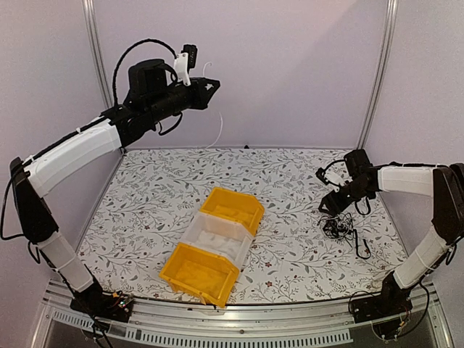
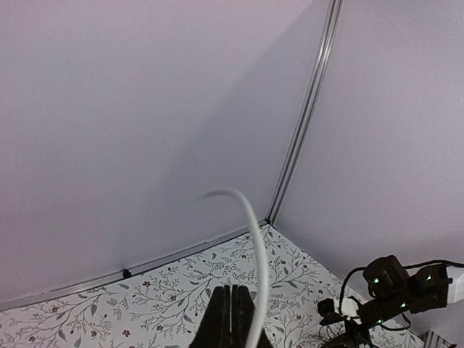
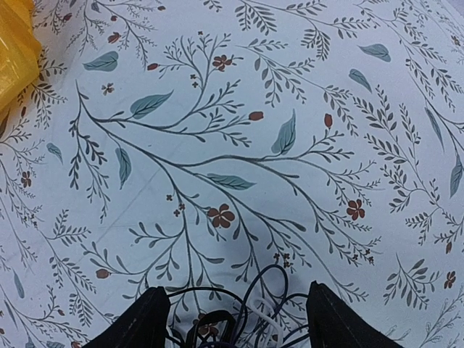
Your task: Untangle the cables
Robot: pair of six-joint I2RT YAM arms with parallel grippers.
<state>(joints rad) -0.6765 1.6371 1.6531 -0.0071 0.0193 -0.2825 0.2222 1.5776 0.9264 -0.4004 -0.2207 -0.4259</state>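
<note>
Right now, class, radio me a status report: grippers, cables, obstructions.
Left gripper raised, shut on white cable. Right gripper open, low over black tangle. Bins mid-table, clear of both.

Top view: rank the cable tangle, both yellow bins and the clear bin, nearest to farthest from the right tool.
1. The cable tangle, just beside the right tool, at right.
2. The far yellow bin, centre, toward the back.
3. The clear bin, between the yellow ones.
4. The near yellow bin, by the front edge.

The cables run off the right wrist view's bottom edge; from above, near the table's right edge, single strands blur together.
</note>
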